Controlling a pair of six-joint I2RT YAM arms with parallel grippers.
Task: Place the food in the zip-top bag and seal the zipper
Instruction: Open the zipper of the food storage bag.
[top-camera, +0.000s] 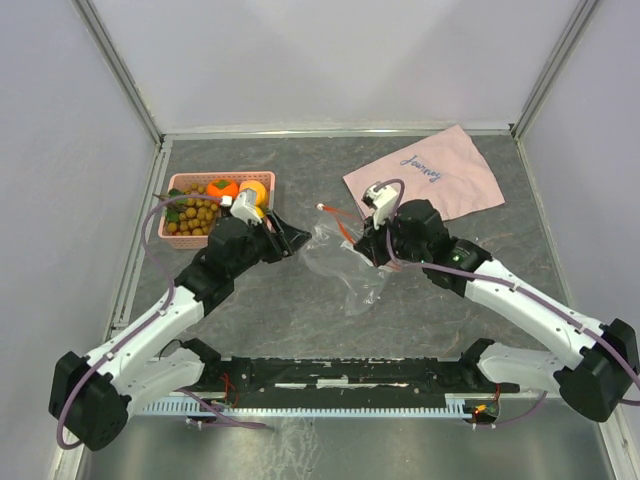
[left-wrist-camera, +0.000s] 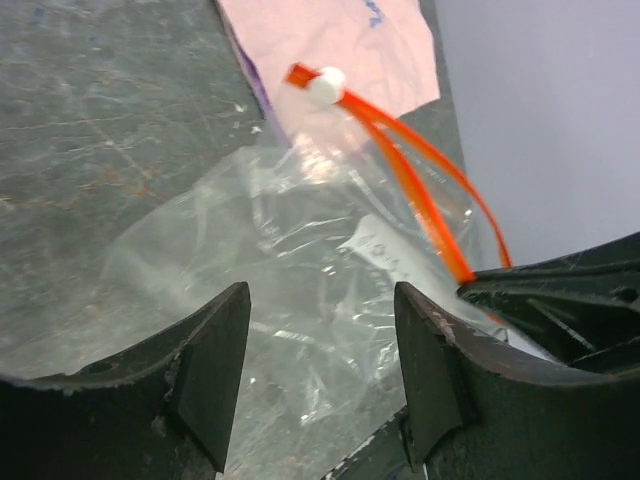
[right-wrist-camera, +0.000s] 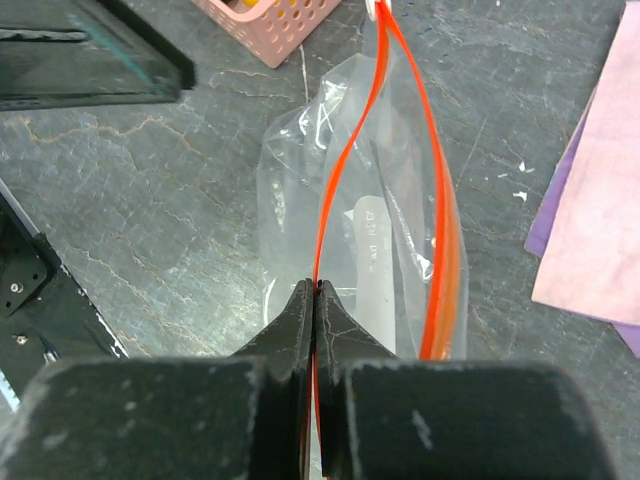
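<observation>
Bright, even light from above fills the overhead view, leaving only faint, soft shadows under the arms on the grey table (top-camera: 300, 300). The white walls (top-camera: 330, 60) look pale and slightly washed out. The clear bag (top-camera: 335, 262) throws small white glints. In the wrist views, the left tool (left-wrist-camera: 320, 340) and right tool (right-wrist-camera: 315, 300) loom dark and soft-focused at the near edge. The orange zipper (right-wrist-camera: 448, 270) and the scratched table beyond them are sharp only in the right wrist view.
</observation>
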